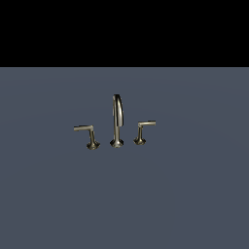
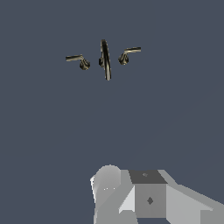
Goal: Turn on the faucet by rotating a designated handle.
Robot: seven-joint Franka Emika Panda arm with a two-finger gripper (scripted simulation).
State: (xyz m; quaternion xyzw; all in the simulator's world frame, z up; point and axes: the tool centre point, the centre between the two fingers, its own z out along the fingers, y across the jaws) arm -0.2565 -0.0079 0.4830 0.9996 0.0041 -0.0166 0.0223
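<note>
The brass-coloured faucet (image 1: 116, 121) stands on the grey floor, with a tall arched spout (image 1: 117, 109) in the middle. The handle (image 1: 83, 129), an L-shaped lever slightly the larger of the two, stands on the exterior view's left of the spout, its arm pointing away from the spout. The smaller twin lever (image 1: 145, 125) stands on the exterior view's right. In the wrist view the faucet (image 2: 105, 59) shows from above and far off, with the handle (image 2: 74, 57) beside the spout. No gripper fingers show in the exterior view.
Flat grey floor (image 1: 185, 194) spreads all around the faucet. A pale grey blocky part of the arm (image 2: 144, 197) fills one edge of the wrist view, far from the faucet.
</note>
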